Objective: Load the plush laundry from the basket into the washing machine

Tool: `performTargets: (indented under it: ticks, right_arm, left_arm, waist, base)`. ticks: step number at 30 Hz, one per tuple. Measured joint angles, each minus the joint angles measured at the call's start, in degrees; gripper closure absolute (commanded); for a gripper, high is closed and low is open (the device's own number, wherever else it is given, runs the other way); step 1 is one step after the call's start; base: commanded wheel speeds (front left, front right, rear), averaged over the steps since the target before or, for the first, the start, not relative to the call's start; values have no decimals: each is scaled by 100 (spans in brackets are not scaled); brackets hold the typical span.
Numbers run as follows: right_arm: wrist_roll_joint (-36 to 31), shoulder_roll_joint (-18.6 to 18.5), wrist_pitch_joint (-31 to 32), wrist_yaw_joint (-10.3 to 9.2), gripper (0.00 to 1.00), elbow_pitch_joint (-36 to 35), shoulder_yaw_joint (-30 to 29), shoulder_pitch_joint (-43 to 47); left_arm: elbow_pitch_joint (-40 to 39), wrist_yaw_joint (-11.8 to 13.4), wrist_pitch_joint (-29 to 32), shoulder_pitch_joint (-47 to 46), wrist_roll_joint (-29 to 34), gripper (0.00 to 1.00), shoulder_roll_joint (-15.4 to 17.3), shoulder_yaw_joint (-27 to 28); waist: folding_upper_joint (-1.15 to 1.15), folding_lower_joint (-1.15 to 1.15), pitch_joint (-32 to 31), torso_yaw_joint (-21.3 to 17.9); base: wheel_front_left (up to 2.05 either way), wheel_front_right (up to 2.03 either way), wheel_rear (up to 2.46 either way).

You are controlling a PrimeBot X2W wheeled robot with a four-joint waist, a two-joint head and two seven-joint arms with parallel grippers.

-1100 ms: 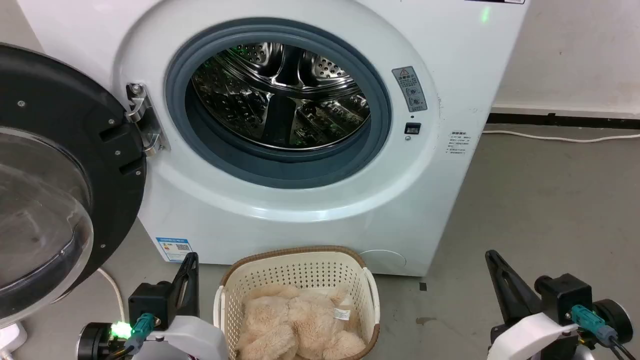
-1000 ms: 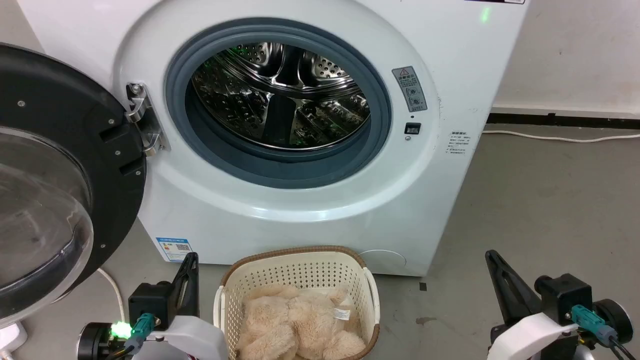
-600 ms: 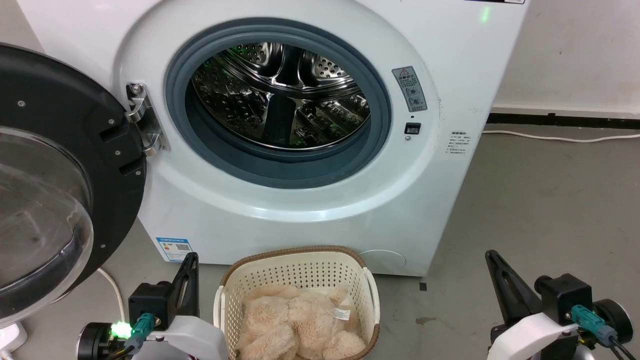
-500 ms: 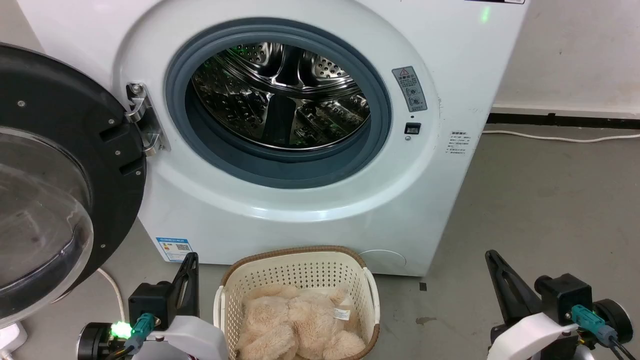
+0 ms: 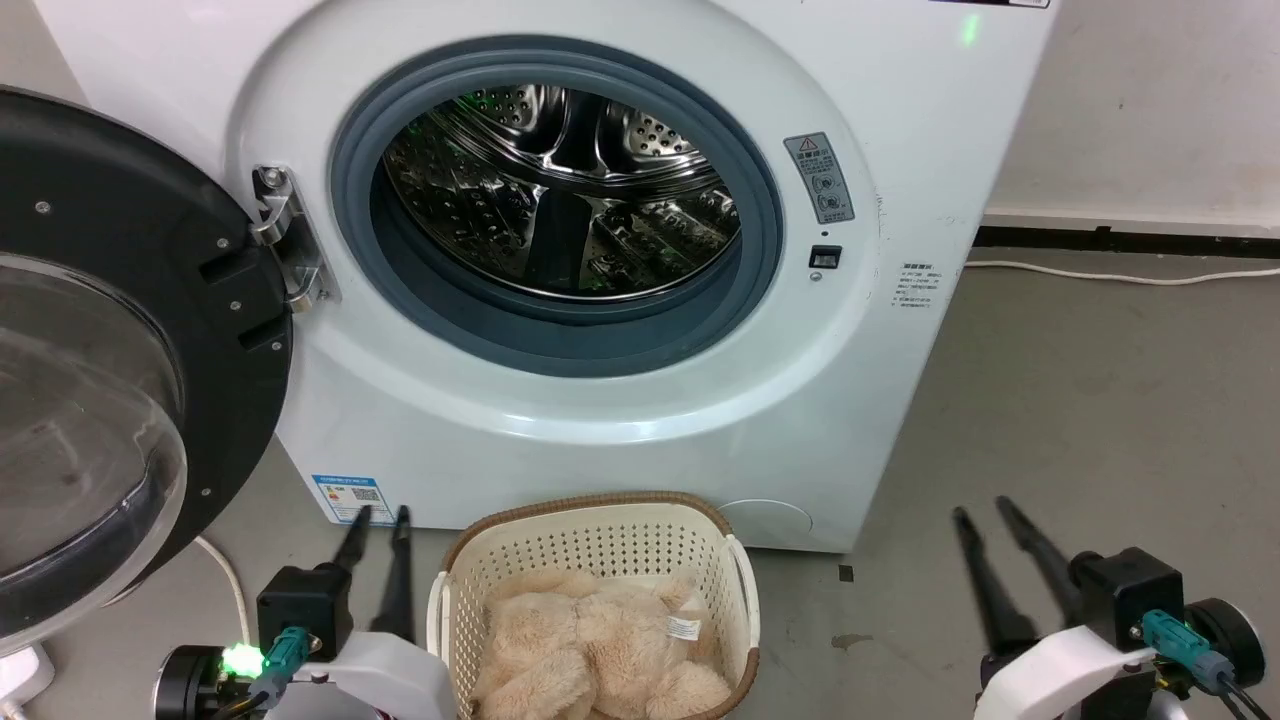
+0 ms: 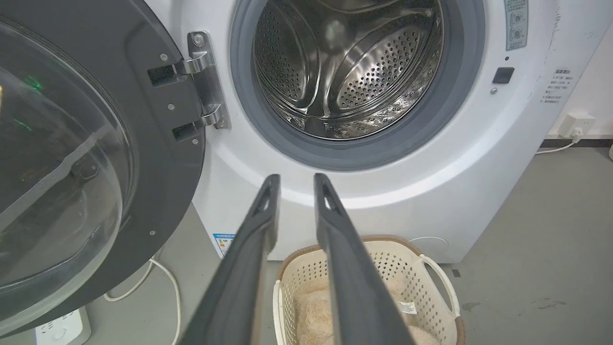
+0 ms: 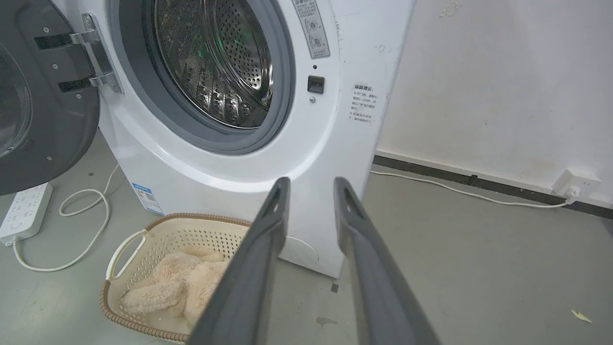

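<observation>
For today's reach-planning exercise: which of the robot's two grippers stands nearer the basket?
The left gripper: it stands right beside the basket, at its left rim, while the right gripper stands well apart from it.

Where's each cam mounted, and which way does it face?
Head view: on the head, facing forward and down at the white front-loading washing machine and cream perforated plastic basket; left gripper lower left, right gripper lower right.
Left wrist view: left wrist, looking along its gripper into the steel drum; black-framed glass door at left.
Right wrist view: right wrist, facing the machine at an angle; own gripper bottom centre.
Shared: all three show the basket holding the fluffy beige plush toy.
</observation>
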Motion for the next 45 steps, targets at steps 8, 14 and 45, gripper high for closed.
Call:
performTargets:
  ticks: [8,14,45]
  right_arm:
    - [65,0,-43,0,0,4,-41,4]
    - [160,0,-118,0,0,10,-98,5]
    - [980,0,-527,-1,0,-104,-43,-322]
  left_arm:
    - [0,5,-55,1,-8,0,0,-102]
    - [33,7,-115,0,-32,0,0,-202]
    - [1857,-205,-249,-1126,-202,0,344,-702]
  waist:
    - [0,0,26,-19]
    - [0,0,140,-65]
    - [0,1,1559,-718]
  base:
    - [0,0,0]
    - [0,0,0]
    - [0,0,0]
